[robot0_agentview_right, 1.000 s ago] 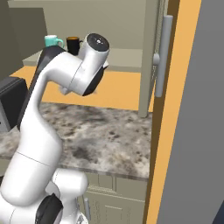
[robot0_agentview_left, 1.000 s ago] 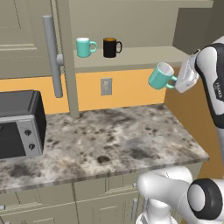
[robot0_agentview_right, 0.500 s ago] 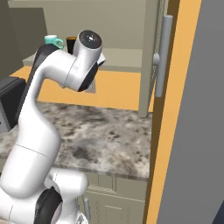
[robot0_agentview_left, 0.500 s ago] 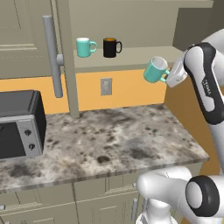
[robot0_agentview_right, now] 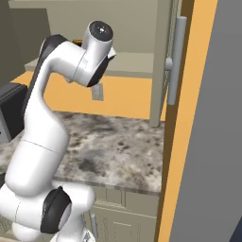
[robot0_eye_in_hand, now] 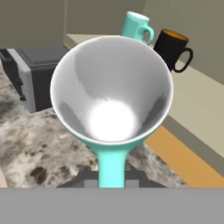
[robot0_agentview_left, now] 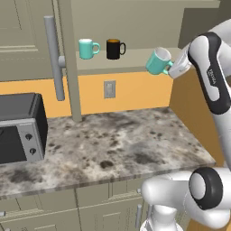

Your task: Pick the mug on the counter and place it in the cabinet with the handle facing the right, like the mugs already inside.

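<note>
Mug (robot0_agentview_left: 158, 61) is off the counter (robot0_agentview_left: 117, 140), gripped by its handle (robot0_eye_in_hand: 111, 165) in the closed jaws of the gripper (robot0_agentview_left: 173, 70), tilted at shelf height; beyond the jaws stand two mugs (robot0_agentview_left: 88, 48); insertion, handle-right orientation and release in the cabinet (robot0_agentview_left: 135, 67) remain outstanding.

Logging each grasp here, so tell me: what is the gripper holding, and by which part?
The gripper holds the teal mug by its handle, tilted, in the air beside the cabinet shelf.
</note>
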